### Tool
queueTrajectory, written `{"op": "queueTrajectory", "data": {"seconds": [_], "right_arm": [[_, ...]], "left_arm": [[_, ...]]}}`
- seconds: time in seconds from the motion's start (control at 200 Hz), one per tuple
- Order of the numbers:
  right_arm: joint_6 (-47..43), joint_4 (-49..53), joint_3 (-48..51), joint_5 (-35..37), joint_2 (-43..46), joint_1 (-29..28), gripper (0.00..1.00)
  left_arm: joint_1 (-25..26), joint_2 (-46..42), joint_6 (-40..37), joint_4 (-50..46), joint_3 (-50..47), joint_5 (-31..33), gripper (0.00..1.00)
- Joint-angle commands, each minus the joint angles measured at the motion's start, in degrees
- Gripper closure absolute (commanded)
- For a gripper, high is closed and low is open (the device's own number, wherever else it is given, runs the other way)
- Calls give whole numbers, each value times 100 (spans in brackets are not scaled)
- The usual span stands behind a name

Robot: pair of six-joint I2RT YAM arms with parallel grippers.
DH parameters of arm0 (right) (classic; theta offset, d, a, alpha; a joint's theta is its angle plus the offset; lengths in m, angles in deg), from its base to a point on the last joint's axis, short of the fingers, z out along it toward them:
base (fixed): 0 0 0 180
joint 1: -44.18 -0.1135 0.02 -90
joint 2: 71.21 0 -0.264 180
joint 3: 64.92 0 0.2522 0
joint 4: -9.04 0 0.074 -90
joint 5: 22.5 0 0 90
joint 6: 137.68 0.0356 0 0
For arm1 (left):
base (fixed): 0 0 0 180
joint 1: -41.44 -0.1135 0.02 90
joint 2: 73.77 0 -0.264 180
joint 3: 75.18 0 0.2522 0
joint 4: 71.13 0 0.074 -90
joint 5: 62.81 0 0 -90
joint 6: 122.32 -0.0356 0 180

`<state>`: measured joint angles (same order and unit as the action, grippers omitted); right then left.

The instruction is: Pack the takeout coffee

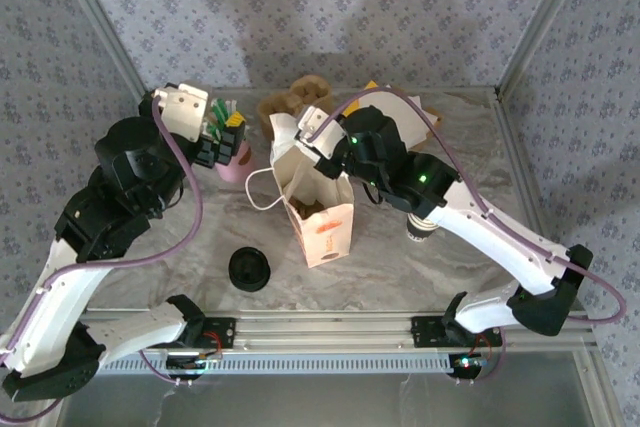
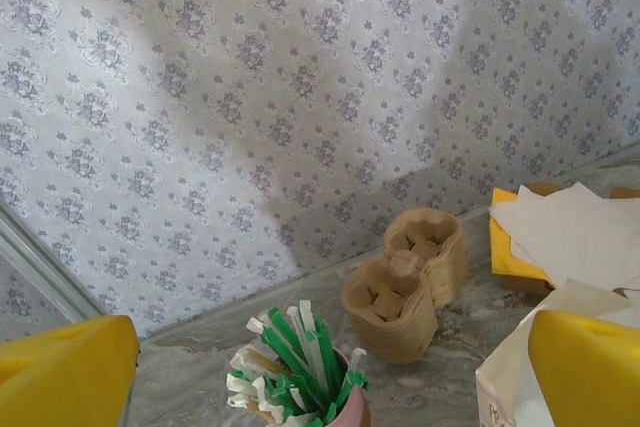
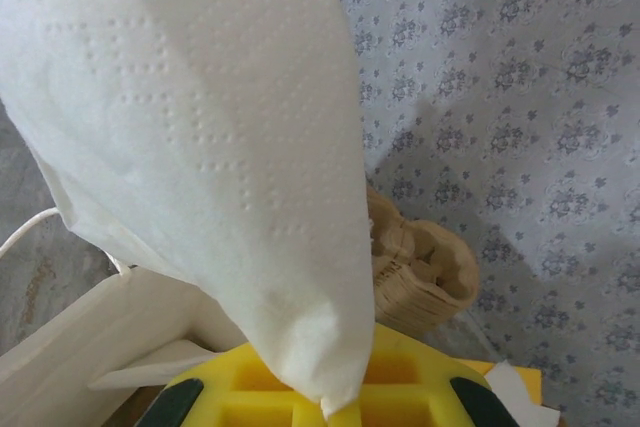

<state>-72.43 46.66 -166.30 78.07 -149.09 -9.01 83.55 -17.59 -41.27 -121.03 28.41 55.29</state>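
Right gripper clenched on white napkin, poised above open paper bag for dropping in | left gripper spread empty beside stirrer cup

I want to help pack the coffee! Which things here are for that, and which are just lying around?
For the job: paper bag, napkin in the right gripper, paper cup right of the bag, probably the coffee.
Just lying about: black lids, pink cup of stirrers, cardboard cup carriers, napkin pile.

2 black-and-white arms, purple cables, yellow gripper fingers, green lights
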Motion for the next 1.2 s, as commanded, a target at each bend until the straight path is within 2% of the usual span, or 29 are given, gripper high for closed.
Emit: {"op": "queueTrajectory", "data": {"seconds": [0.0,0.38,0.855,1.194], "right_arm": [[-218,233,-285,310,165,-121,100],[-200,319,-313,516,354,-207,100],[-336,74,36,112,48,-209,100],[-354,-33,173,-269,-308,61,100]], "left_arm": [[-27,-129,51,147,53,3,0],[-27,-225,74,160,-25,-17,0],[-30,-383,60,86,-57,75,0],[-38,-456,-53,38,-105,192,0]]}}
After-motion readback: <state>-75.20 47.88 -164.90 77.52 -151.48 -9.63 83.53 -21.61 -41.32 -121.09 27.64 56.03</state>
